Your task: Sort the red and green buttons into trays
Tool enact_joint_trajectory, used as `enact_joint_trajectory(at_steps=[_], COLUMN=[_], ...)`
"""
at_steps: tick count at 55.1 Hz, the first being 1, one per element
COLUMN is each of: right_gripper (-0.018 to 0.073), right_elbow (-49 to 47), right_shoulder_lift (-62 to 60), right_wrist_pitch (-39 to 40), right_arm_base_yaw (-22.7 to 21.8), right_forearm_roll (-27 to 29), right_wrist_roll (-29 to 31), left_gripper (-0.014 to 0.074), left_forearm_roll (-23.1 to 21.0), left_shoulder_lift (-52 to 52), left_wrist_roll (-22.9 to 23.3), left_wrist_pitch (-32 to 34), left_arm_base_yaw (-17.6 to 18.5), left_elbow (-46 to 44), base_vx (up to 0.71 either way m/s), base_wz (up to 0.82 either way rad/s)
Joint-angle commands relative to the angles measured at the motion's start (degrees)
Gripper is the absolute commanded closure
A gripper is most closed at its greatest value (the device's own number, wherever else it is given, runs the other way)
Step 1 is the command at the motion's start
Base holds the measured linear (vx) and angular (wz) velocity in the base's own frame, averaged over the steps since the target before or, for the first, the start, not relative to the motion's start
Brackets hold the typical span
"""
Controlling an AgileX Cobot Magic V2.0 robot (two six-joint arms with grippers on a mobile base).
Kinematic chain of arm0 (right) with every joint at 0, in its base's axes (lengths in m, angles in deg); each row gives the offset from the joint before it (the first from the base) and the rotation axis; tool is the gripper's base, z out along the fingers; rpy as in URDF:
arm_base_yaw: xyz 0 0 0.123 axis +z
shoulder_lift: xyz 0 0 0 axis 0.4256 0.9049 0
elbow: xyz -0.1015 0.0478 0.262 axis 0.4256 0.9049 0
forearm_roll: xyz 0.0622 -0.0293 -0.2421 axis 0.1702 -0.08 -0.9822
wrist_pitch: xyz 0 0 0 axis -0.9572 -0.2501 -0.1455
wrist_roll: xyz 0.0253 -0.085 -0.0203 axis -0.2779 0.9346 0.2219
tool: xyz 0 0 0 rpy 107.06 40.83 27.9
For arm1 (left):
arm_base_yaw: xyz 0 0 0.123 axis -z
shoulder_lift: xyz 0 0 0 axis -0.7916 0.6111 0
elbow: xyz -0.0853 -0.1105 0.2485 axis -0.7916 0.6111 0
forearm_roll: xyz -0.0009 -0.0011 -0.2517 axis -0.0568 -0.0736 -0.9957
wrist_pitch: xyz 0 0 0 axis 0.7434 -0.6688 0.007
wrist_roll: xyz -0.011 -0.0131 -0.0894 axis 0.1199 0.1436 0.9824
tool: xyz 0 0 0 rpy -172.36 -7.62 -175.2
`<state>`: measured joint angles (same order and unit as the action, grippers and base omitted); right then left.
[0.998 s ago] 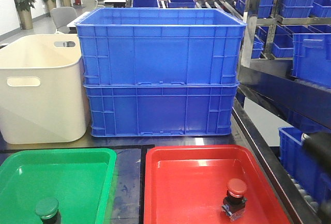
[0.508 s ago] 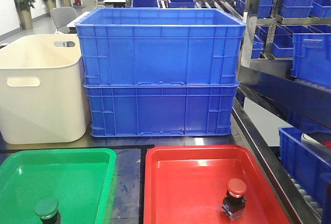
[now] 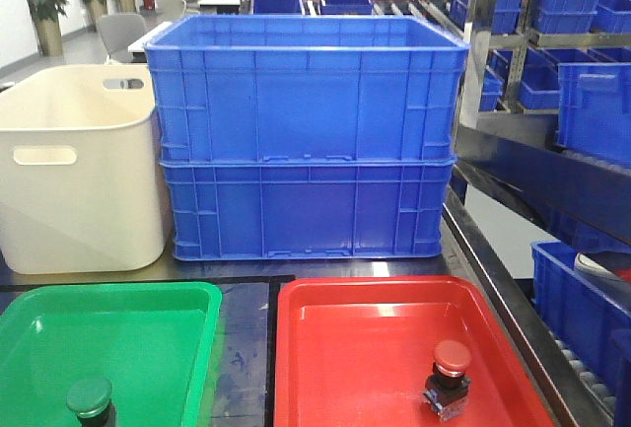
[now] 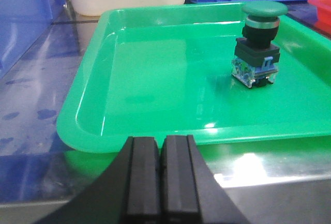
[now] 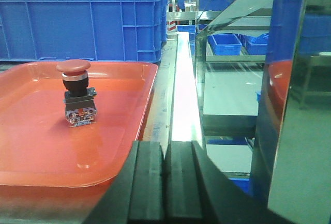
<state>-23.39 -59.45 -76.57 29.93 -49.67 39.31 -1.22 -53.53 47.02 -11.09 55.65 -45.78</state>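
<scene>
Your steel worktable (image 3: 473, 249) carries stacked blue crates (image 3: 306, 136) at twelve o'clock, a cream tub (image 3: 79, 176) at ten, green tray (image 3: 128, 338) at seven, red tray (image 3: 385, 348) at five.

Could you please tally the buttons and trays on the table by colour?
Red: 2, the red button and the red tray.
Green: 2, the green button and the green tray.
Total: 4.

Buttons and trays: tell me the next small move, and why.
Probably none beyond keeping both arms back. The red button stands upright in the red tray, the green button in the green tray, and both the left gripper and right gripper are shut, empty, outside the trays.
</scene>
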Motion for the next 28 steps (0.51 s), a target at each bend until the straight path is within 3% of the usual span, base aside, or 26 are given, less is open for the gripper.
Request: enact_joint_trajectory(at_steps=[1, 28], right_gripper=[0.0567, 0.0567], right_elbow=[0.5, 0.5], right_shoulder_lift=[0.5, -0.5], right_wrist_pitch=[3.7, 3.7], right_arm_base_yaw=[-0.2, -0.3], right_forearm_roll=[0.0, -0.1], right_wrist_roll=[0.0, 0.0], left_gripper=[0.0602, 0.0602], left_forearm_roll=[-0.4, -0.4], left_shoulder_lift=[-0.2, -0.2], left_wrist_roll=[0.0, -0.1], left_wrist_pitch=[4.6, 4.6], left_arm_base_yaw=[0.0, 0.0], left_elbow=[-1.6, -1.6], base_vx=[0.0, 0.0], base_wz=[0.0, 0.0])
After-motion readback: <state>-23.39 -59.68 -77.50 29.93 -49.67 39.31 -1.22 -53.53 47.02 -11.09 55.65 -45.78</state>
